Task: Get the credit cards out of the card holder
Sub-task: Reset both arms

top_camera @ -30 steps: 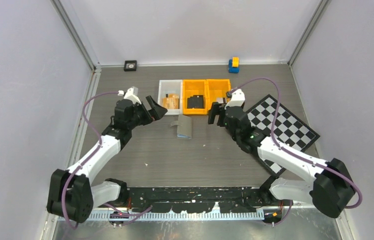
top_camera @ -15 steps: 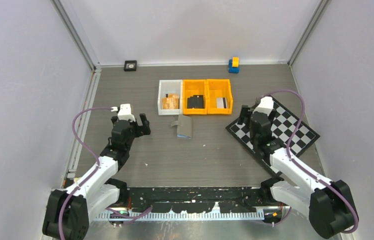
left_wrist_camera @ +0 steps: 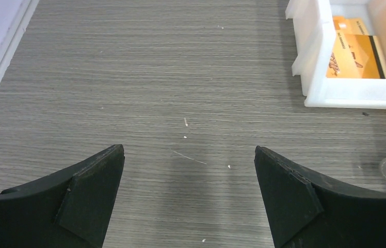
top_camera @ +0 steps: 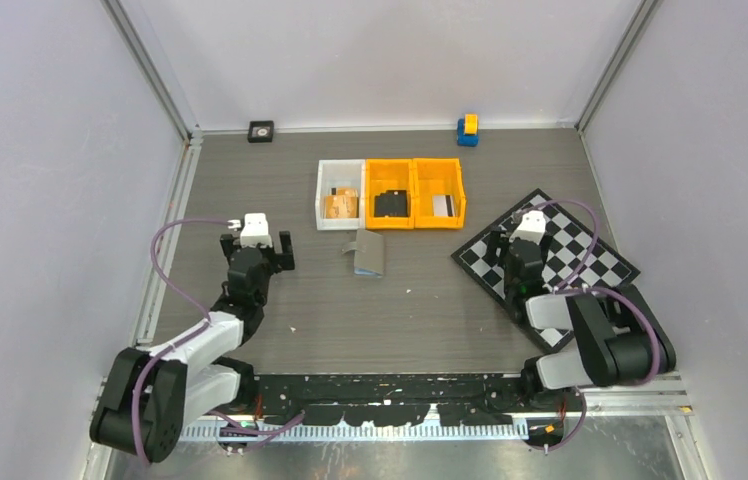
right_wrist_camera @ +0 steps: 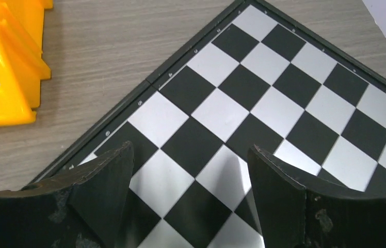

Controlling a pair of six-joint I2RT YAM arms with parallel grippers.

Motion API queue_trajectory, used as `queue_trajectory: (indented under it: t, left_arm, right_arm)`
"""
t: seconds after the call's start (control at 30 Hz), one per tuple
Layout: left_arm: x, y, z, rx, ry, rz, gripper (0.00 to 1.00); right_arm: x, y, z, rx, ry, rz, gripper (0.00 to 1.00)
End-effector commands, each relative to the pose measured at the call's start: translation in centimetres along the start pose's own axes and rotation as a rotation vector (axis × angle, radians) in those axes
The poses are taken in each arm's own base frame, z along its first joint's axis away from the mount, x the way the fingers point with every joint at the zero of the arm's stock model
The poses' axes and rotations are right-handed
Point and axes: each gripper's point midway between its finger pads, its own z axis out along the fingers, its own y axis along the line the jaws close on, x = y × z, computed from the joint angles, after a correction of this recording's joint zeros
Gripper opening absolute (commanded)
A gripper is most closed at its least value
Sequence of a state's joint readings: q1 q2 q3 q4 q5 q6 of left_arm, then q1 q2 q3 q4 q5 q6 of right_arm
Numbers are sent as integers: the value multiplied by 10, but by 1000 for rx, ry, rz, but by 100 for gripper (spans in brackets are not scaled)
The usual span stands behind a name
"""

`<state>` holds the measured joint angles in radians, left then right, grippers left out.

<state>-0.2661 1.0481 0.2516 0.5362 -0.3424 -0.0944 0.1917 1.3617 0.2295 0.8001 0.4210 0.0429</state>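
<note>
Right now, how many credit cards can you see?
More than 3: orange cards in the white bin, black cards in the middle orange bin, a silvery card in the right orange bin. More may hide underneath or in the card holder.

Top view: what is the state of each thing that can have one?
card holder, lying open
orange cards, in the white bin
black cards, in the middle orange bin
silvery card, in the right orange bin
left gripper, open, empty
right gripper, open, empty
chessboard, unfolded flat
</note>
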Motion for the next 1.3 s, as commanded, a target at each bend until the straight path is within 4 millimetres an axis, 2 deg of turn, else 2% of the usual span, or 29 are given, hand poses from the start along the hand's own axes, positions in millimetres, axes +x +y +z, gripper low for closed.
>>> queue_trajectory:
  t: [0.0, 0.13, 0.23, 0.3, 0.33, 0.63, 0.73, 0.8, 0.87, 0.93, 1.03, 1.17, 1.27]
  left_arm:
    - [-24, 8, 7, -45, -132, -11, 100]
    - [-16, 8, 18, -56, -108, -12, 100]
    - [-8, 13, 26, -78, -90, -26, 100]
    - [-7, 14, 26, -72, -66, -32, 100]
    - [-8, 15, 25, -75, -82, -38, 100]
    - [-4, 1, 34, 6, -31, 1, 100]
    - [0, 0, 46, 42, 31, -3, 89]
    - [1, 3, 45, 41, 28, -12, 87]
    - [-8, 11, 38, 15, -35, -6, 89]
    - [-6, 13, 33, 6, -55, -8, 94]
    - [-4, 11, 37, 17, -30, 5, 95]
    - [-3, 3, 43, 75, -61, 98, 88]
    - [4, 12, 48, 13, -120, 89, 96]
  right_arm:
    - [-42, -6, 13, 49, -216, 48, 85]
    - [-31, -21, 15, 107, -233, 132, 85]
    - [-30, -23, 20, 129, -209, 129, 77]
    - [-30, -27, 32, 148, -164, 143, 91]
    - [-30, -31, 37, 169, -141, 158, 92]
    - [-29, -36, 38, 177, -130, 172, 93]
    - [-30, -35, 38, 174, -134, 173, 93]
    - [-29, -35, 39, 175, -133, 172, 93]
    - [-29, -35, 38, 176, -132, 172, 93]
    - [-29, -35, 38, 175, -133, 172, 93]
    - [-29, -36, 38, 177, -128, 172, 94]
    - [-29, -36, 38, 178, -127, 173, 94]
    - [-29, -35, 38, 176, -131, 172, 94]
